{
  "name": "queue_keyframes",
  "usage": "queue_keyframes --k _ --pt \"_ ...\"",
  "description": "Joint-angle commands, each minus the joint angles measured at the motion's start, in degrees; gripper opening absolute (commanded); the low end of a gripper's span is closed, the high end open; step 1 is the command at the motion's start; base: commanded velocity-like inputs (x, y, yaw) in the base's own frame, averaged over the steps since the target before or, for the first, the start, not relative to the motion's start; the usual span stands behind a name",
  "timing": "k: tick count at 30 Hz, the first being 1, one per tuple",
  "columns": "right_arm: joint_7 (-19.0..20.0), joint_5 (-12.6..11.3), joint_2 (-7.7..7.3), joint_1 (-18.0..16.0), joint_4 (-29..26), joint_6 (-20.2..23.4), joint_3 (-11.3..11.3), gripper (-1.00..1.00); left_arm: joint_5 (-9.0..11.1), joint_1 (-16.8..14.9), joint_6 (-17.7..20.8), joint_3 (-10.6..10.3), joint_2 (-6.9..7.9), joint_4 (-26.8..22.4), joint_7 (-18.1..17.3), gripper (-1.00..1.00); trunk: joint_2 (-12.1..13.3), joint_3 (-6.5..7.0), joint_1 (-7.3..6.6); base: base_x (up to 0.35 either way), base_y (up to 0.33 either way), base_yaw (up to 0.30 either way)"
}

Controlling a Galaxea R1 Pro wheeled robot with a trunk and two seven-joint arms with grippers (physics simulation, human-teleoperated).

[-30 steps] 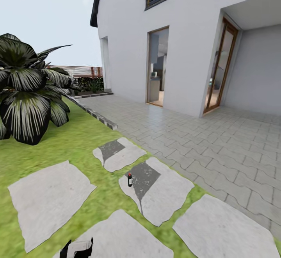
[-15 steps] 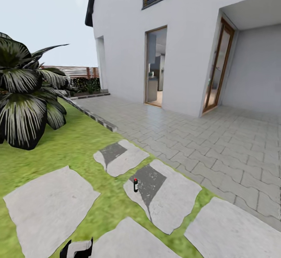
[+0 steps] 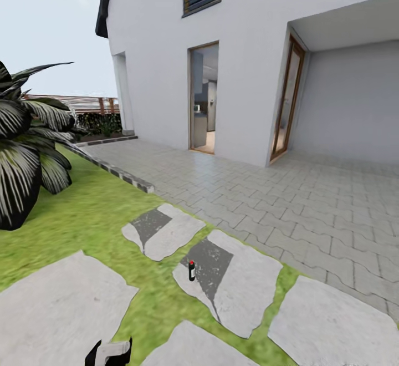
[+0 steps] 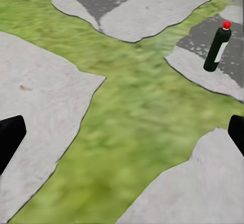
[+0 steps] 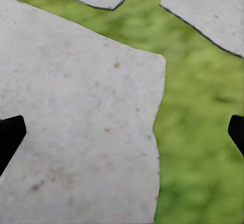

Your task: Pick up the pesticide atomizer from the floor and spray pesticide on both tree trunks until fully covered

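Note:
The pesticide atomizer (image 3: 192,270) is a small dark bottle with a red tip. It stands upright on the left edge of a grey stepping stone (image 3: 238,283), beside the grass floor (image 3: 83,222). My left gripper (image 3: 110,349) is low in the head view, well short of the atomizer and to its left. In the left wrist view my left gripper (image 4: 122,137) is open over grass, with the atomizer (image 4: 217,47) ahead and off to one side. My right gripper (image 5: 122,135) is open above a stone slab (image 5: 76,117) and grass. The trees are out of view.
Several flat stepping stones (image 3: 55,305) lie in the lawn. A low plant with broad striped leaves (image 3: 22,144) stands at the left. Grey paving (image 3: 310,199) runs to a white house (image 3: 249,50) with open doorways. A slatted fence (image 3: 77,102) is far back.
The camera has moved, so the house and the striped plant have slid left in the picture. The atomizer still stands upright on its stone. The left gripper keeps its place in the head view.

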Motion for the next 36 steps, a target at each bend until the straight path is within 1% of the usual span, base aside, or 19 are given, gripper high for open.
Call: queue_keyframes --k 1,13,19,24,28,31,36 --pt "0.1 -0.1 0.01 0.0 -0.1 -0.1 -0.1 1.0 -0.3 0.0 -0.2 0.2 -0.03 0.1 0.0 1.0 0.0 0.01 0.0 0.046 0.31 -0.234" --pt "0.1 -0.1 0.03 0.0 0.2 -0.1 -0.1 1.0 -0.3 0.0 -0.2 0.2 -0.01 0.0 0.0 1.0 0.0 0.63 0.0 0.006 0.31 -0.234" --pt "0.1 -0.1 0.04 0.0 0.3 -0.1 0.0 1.0 -0.5 0.0 -0.2 0.1 -0.64 -0.3 0.0 1.0 0.0 0.97 0.0 0.0 0.31 -0.224" --pt "0.1 -0.1 0.05 0.0 -0.1 -0.1 0.1 1.0 -0.5 0.0 -0.3 0.3 -0.6 -0.5 0.0 1.0 0.0 1.26 0.0 0.0 0.31 -0.219" --pt "0.1 -0.1 0.04 0.0 -0.1 -0.1 0.0 1.0 -0.5 -0.1 -0.4 0.4 -0.12 -0.5 0.0 1.0 0.0 1.5 0.0 0.0 0.31 -0.209" --pt "0.1 -0.1 0.13 0.0 0.4 -0.1 0.1 1.0 -0.4 -0.1 -0.3 0.5 1.14 -0.4 0.0 1.0 0.0 1.6 0.0 -0.01 0.31 -0.108" --pt "0.1 0.3 0.18 0.0 0.5 -0.1 0.4 1.0 -0.3 0.0 -0.3 0.4 1.7 0.4 0.0 1.0 0.0 1.64 0.0 -0.026 0.195 -0.027"
